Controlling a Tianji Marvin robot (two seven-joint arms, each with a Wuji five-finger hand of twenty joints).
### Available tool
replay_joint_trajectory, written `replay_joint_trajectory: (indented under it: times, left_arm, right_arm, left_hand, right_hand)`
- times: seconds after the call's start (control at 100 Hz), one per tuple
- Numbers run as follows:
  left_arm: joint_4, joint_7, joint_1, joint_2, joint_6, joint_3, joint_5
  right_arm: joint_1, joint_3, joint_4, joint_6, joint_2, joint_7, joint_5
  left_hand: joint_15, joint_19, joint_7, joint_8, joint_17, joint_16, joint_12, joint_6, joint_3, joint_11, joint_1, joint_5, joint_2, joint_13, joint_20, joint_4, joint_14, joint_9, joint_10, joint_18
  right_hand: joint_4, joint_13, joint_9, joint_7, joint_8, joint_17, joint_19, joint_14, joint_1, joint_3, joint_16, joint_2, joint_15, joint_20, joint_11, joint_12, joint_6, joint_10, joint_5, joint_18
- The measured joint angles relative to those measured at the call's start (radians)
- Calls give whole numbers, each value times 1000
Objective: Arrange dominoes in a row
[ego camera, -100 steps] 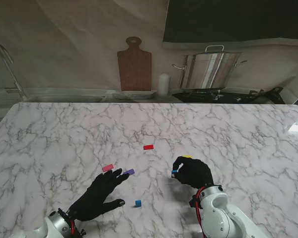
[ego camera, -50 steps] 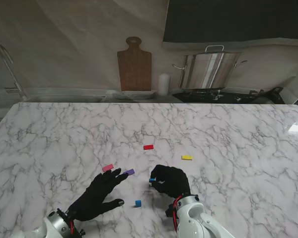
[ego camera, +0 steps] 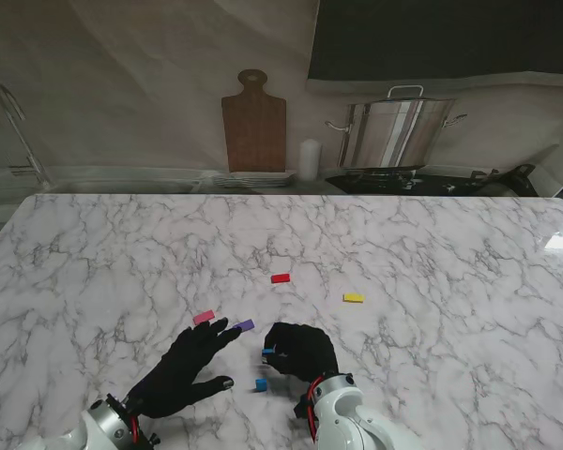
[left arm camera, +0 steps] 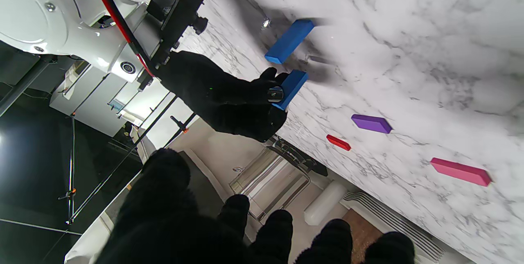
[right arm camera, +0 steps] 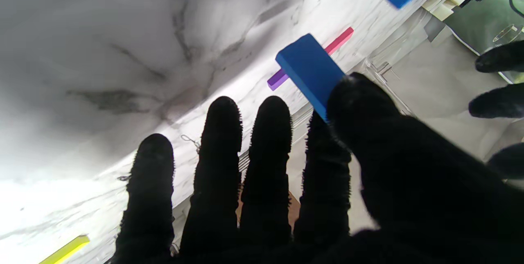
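Pinching a blue domino (ego camera: 268, 352) between thumb and forefinger, the right hand (ego camera: 300, 352) hangs over the near middle of the marble table (ego camera: 450, 253), its other three fingers (right arm camera: 217, 133) held straight and close together. A second blue domino (ego camera: 261, 384) stands upright on the table just nearer to me than the held one, and from the left wrist view the two blue pieces sit close together without touching. To the left, the left hand (ego camera: 183, 370) is held well above the table with its fingers spread and nothing in its grasp; one fingertip looks close to a purple domino (ego camera: 245, 325) from above, but does not touch it. A pink domino (ego camera: 204, 317) lies just left of the purple one, a little farther from me. A red domino (ego camera: 281, 277) lies farther out near the middle of the table, well apart from the rest, and a yellow domino (ego camera: 354, 297) lies to its right, nearer to me. All the loose pieces but the blue one lie flat, and all are scattered, not in a line. Beyond the table's far edge stand a wooden cutting board (ego camera: 253, 122) and a steel pot (ego camera: 394, 131).
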Motion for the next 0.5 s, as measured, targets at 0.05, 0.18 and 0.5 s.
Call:
replay_joint_trajectory:
  times: [0.05,0.18,0.5]
  left_arm:
    - [0,0,0,0,0,-1,0]
    - [0,0,1,0,-1,-1,0]
    - [0,-2,0,0,-1,0,-1]
  right_arm:
    - [5,-7,8,0,-3,-3,-1]
    - [17,-22,26,0,-8,-10,-2]
    - [30,-38,45,7,-11,-7,-13]
  left_hand:
    - [0,0,0,0,0,0,0,0,0,0,0,0,0,0,0,0,0,0,0,0]
    - [0,0,0,0,0,0,0,0,0,0,0,0,0,0,0,0,0,0,0,0]
    - [0,0,0,0,0,0,0,0,0,0,0,0,0,0,0,0,0,0,0,0]
  right_hand:
    - [0,-3,-22,0,-2,0,0,0,0,-2,0,0,0,0,8,0,-6,0,0,0]
    - [0,-25,-25,-12,-15,-3,0,0,0,-11,0,-10,1,7,12,0,-20,0,17,0]
    - [0,-40,-49,-25,-26,-15,30,0,-1,-23,0,-20,4,29,21,8,-24,0,35,-38]
